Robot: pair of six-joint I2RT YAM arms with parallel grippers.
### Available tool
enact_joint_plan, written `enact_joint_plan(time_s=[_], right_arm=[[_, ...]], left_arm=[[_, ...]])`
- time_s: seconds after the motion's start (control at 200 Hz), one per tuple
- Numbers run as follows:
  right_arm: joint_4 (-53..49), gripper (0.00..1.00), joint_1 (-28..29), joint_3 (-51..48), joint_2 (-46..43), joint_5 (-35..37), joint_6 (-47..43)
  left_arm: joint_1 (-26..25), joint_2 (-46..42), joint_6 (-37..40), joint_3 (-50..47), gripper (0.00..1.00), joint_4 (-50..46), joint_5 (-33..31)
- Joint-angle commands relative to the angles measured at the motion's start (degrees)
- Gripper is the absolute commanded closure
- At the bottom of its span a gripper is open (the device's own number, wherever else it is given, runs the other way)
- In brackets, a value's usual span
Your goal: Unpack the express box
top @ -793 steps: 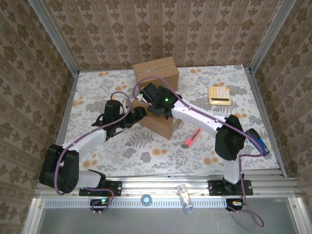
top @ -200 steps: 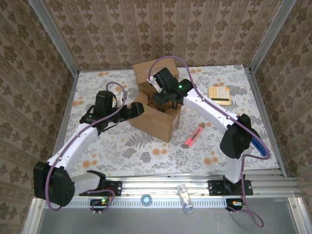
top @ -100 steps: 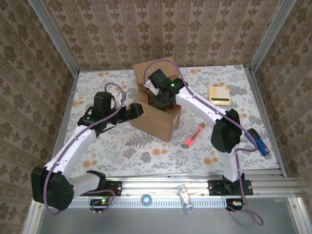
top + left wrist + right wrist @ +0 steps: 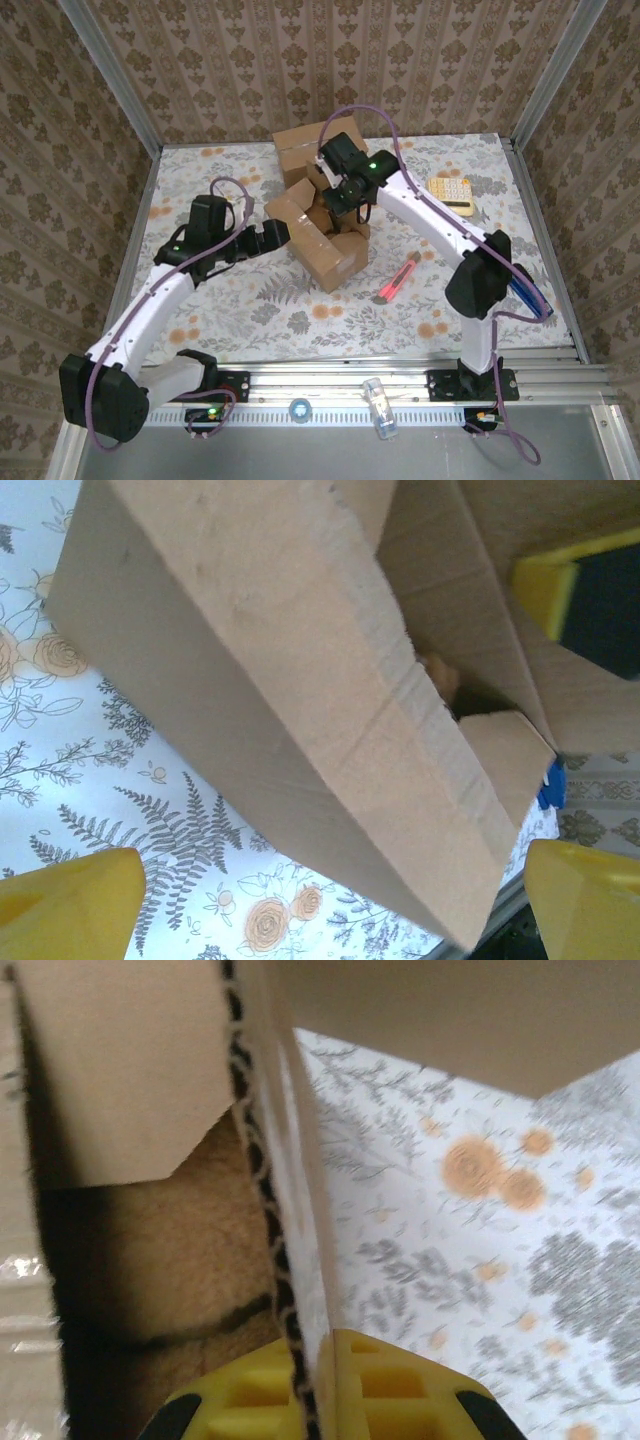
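Observation:
The open express box (image 4: 322, 243) sits tilted at the table's middle, flaps up. My right gripper (image 4: 335, 200) reaches down into its top and is shut on the corrugated edge of a flap (image 4: 262, 1180); its yellow fingers (image 4: 400, 1390) pinch the cardboard from both sides. A brown fuzzy item (image 4: 150, 1260) lies inside the box, partly in shadow. My left gripper (image 4: 275, 236) is at the box's left side, open, its yellow fingertips (image 4: 70, 900) spread wide below the box wall (image 4: 250, 680). The right gripper's finger (image 4: 570, 590) shows beyond the rim.
A second, closed cardboard box (image 4: 305, 148) stands right behind the open one. A yellow calculator (image 4: 450, 193) lies at the back right. A red utility knife (image 4: 397, 280) lies right of the box on the floral tablecloth (image 4: 250, 300).
The open box has turned and tilted, shifting slightly toward the front. The right gripper has closed on the flap. The left gripper has followed at the box's left side.

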Motion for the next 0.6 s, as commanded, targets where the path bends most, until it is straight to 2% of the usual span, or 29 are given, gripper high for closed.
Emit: enact_joint_plan(time_s=[0.0, 0.11, 0.28, 0.395, 0.5, 0.595], right_arm=[[0.49, 1.00, -0.12, -3.88, -5.23, -7.96, 12.26], [6.14, 1.00, -0.80, -12.03, -9.37, -11.98, 18.61], [23.50, 1.00, -3.64, -29.18, -16.92, -22.30, 30.24], [34.87, 1.00, -4.93, -38.70, -20.27, -26.28, 37.31], [43.29, 1.00, -5.22, -45.09, -22.34, -28.00, 42.82], [48.79, 1.00, -5.21, -48.80, -23.71, -28.72, 46.58]], left_arm=[[0.41, 1.69, -0.26, -2.84, 0.04, 3.96, 0.10], [0.33, 3.79, -2.65, -5.95, 0.05, 11.25, 2.10], [0.32, 6.04, -4.46, -8.54, 0.05, 18.36, 3.74], [0.23, 5.73, -4.66, -8.15, 0.05, 20.74, 5.32], [0.06, 4.06, -1.50, -4.21, 0.04, 16.28, 4.63], [-1.21, 2.79, 4.71, 2.39, 0.04, 4.74, -1.32]])
